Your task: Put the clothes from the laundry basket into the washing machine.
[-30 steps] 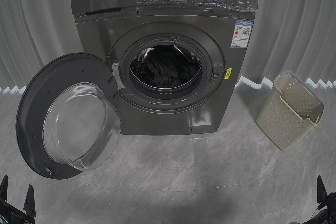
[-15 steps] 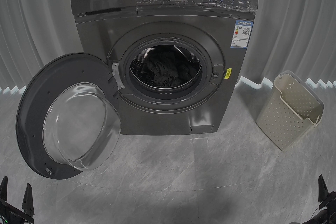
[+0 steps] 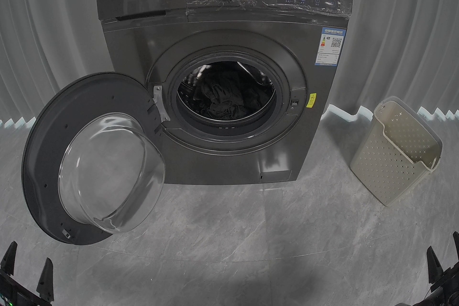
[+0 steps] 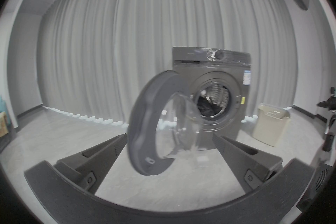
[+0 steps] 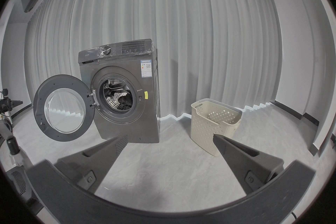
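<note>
The left hand point(image 3: 27, 264) and right hand point(image 3: 443, 256) are staying at about the same height, both spread open, holding nothing. Far ahead, clothes point(image 3: 224, 94) are sitting inside the washing machine point(image 3: 224, 34). The laundry basket point(image 3: 382, 163) looks empty, so loading seems done.

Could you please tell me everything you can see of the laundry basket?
The laundry basket is a cream, plastic-looking tub with a rectangular rim and walls that taper downward. The walls are dotted with small cross-shaped holes, and there is a handle slot near the rim. It stands upright on the grey floor, apart from the washing machine and to the robot's right of it, before the curtain. No clothes show in the visible part of its inside. Only the floor touches it.
</note>
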You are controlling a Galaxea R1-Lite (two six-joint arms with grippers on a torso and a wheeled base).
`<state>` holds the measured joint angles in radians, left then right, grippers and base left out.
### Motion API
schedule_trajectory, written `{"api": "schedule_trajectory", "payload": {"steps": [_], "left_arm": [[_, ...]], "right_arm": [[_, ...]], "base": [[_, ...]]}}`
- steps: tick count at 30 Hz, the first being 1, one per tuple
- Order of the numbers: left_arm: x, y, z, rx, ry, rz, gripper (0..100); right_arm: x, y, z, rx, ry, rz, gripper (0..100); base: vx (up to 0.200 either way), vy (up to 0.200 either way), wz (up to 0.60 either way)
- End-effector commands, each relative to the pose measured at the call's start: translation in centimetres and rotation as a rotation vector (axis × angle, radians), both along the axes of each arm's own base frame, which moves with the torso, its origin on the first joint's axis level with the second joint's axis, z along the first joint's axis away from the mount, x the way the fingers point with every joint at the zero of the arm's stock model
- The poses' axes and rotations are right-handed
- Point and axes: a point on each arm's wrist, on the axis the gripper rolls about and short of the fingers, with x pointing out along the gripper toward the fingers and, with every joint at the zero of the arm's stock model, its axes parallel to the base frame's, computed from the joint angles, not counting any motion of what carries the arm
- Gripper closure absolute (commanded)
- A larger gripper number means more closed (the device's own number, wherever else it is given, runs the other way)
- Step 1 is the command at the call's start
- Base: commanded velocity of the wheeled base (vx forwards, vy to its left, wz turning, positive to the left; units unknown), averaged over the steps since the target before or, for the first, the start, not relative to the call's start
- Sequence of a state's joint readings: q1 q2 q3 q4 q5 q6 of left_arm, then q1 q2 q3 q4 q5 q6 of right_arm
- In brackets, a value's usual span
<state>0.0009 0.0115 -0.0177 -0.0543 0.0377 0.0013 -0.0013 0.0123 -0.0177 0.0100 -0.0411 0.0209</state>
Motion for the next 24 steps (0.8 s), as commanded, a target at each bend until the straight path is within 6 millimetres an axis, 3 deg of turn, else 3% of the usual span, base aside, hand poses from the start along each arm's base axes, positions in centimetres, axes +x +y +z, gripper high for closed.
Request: {"api": "schedule_trajectory", "payload": {"steps": [1, 3, 13, 17, 24], "left_arm": [[0.04, 0.02, -0.59, -0.003, 0.016, 0.007, 0], [0.08, -0.17, -1.08, -0.012, 0.068, -0.076, 0], [0.08, -0.07, -1.08, -0.002, 0.063, -0.032, 0], [0.08, -0.07, -1.08, -0.003, 0.063, -0.032, 0], [0.08, -0.07, -1.08, -0.004, 0.063, -0.031, 0]], "right_arm": [[0.02, 0.03, -0.41, -0.01, 0.0, 0.015, 0], [0.02, 0.03, -0.41, -0.01, 0.0, 0.015, 0], [0.02, 0.03, -0.41, -0.01, 0.0, 0.015, 0], [0.02, 0.03, -0.41, -0.01, 0.0, 0.015, 0], [0.02, 0.03, -0.41, -0.01, 0.0, 0.015, 0]], "base": [[0.0, 0.0, 0.0], [0.0, 0.0, 0.0], [0.0, 0.0, 0.0], [-0.2, 0.0, 0.0], [0.0, 0.057, 0.0]]}}
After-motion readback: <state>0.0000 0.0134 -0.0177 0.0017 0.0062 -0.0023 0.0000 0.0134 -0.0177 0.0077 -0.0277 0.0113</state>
